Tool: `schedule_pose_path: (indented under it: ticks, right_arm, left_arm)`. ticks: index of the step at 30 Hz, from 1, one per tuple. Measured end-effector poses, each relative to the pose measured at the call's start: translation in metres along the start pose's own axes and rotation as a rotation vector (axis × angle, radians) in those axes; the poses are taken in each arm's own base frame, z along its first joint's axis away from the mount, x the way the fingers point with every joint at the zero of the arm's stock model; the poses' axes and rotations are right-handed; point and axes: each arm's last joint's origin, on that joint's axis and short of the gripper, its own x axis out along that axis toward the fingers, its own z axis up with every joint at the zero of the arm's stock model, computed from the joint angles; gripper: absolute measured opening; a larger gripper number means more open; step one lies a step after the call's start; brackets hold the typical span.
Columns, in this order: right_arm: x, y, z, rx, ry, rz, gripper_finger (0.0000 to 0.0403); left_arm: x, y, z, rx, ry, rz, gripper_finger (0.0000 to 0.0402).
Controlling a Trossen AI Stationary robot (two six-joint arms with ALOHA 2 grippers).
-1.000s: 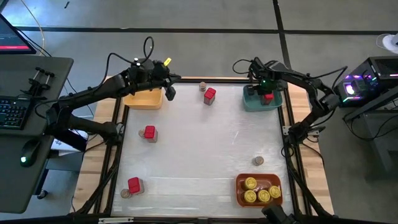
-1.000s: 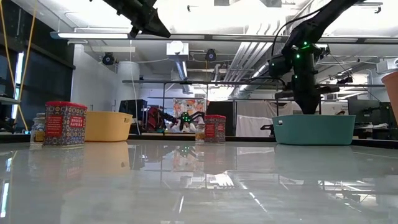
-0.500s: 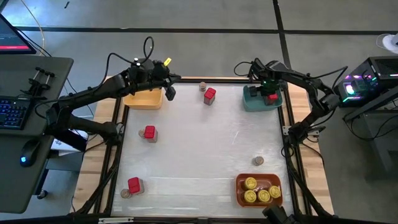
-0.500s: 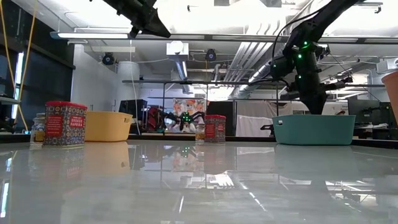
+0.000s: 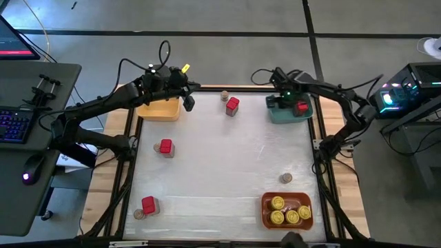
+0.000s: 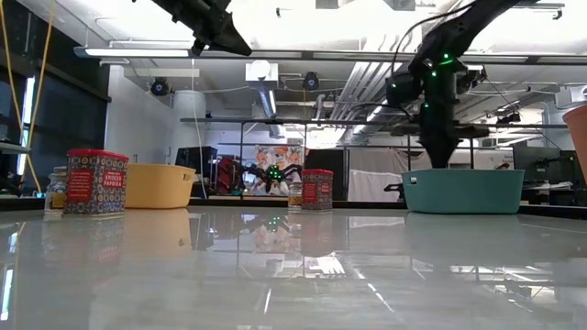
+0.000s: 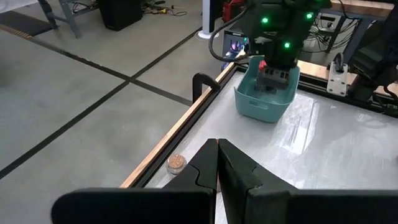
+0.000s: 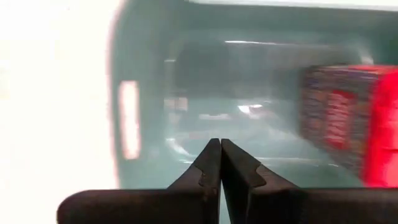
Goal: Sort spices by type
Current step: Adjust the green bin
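My right gripper [image 5: 282, 98] hangs shut and empty over the left part of the teal bin [image 5: 275, 114]. A red tin [image 8: 348, 121] rests on the bin's floor beside it. Three more red tins [image 5: 232, 105] [image 5: 165, 147] [image 5: 148, 204] stand on the table. Small brown jars stand at the far edge [image 5: 224, 95], at the right [image 5: 285, 178] and by the near-left tin [image 5: 138, 214]. Several yellow-lidded jars [image 5: 286, 211] sit in the orange bin [image 5: 264, 207]. My left gripper [image 5: 187, 100] waits shut, high beside the yellow bin [image 5: 160, 109].
The three bins stand at the table's far left, far right and near right corners. A raised frame rail [image 5: 131, 158] runs round the white tabletop. The wide middle of the table holds nothing. Beyond the left edge stands a desk with a keyboard [image 5: 14, 124].
My right gripper has swung toward the table's left across the teal bin, staying shut and pointing down, so the red tin in the bin now shows uncovered to its right. The tin has kept its place.
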Motion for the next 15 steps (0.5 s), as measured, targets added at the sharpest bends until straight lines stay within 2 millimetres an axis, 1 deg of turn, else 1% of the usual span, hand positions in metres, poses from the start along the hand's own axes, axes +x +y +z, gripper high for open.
schedule_pose_path:
  ticks: [2,5,15]
  right_arm:
    - [-0.001,0.01,-0.005,-0.006,-0.015,0.018,0.0]
    - [-0.001,0.019,-0.012,0.001,-0.04,0.001,0.0]
    - [-0.002,0.028,-0.018,0.038,-0.041,0.025,0.0]
  left_arm:
    - [0.0,0.0,0.0,0.0,0.002,0.002,0.0]
    - [0.0,0.0,0.0,0.001,0.004,0.006,0.0]
    - [0.0,0.0,-0.002,0.036,0.018,0.005,0.0]
